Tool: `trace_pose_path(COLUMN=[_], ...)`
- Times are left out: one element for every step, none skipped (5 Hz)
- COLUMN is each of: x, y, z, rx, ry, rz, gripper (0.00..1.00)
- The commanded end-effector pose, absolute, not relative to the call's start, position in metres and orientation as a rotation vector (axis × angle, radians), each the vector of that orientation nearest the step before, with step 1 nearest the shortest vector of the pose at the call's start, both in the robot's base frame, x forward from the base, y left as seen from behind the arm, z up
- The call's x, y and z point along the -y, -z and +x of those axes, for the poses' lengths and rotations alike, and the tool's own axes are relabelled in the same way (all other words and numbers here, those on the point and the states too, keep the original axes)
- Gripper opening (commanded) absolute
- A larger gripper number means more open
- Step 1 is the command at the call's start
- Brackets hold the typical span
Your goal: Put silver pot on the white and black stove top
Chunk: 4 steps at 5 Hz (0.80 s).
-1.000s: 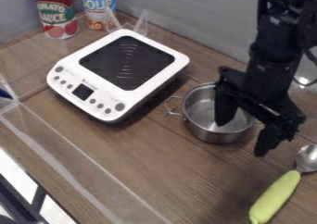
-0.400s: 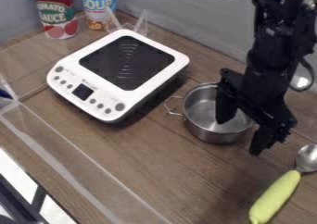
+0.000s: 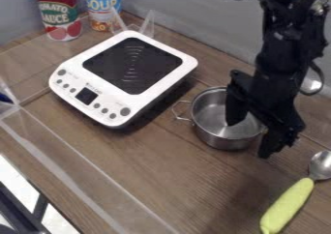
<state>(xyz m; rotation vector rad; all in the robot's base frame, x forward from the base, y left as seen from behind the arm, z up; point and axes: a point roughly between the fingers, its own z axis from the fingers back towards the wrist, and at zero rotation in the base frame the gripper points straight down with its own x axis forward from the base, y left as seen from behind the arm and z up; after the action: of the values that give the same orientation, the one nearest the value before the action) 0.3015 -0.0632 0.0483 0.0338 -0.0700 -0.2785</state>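
Pincer (image 3: 250, 129) spread wide, straddling silver pot (image 3: 223, 121) rim, beside stove top (image 3: 124, 75), can labels unreadable.

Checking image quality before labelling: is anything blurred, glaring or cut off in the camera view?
In the camera view: soft overall, low resolution; the gripper and dark arm lose detail against themselves; the silver pot shows bright reflections on its rim; the white and black stove top is evenly lit; the cans and the spoon are cropped at the edges.

Silver pot (image 3: 220, 125) right rim hidden behind gripper (image 3: 254, 124); spoon (image 3: 318, 163) edge-cropped.
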Motion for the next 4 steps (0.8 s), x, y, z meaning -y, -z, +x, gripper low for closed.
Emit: trace_pose_path(x=[0.058, 0.058, 0.058, 0.058], y=[-0.064, -0.069, -0.075, -0.080], z=[0.315, 0.316, 0.316, 0.315], rx=[0.141, 0.158, 0.175, 0.191], ry=[0.278, 0.286, 0.295, 0.305], rz=[0.039, 0.037, 0.036, 0.037], gripper=[1.00, 1.00, 1.00, 1.00])
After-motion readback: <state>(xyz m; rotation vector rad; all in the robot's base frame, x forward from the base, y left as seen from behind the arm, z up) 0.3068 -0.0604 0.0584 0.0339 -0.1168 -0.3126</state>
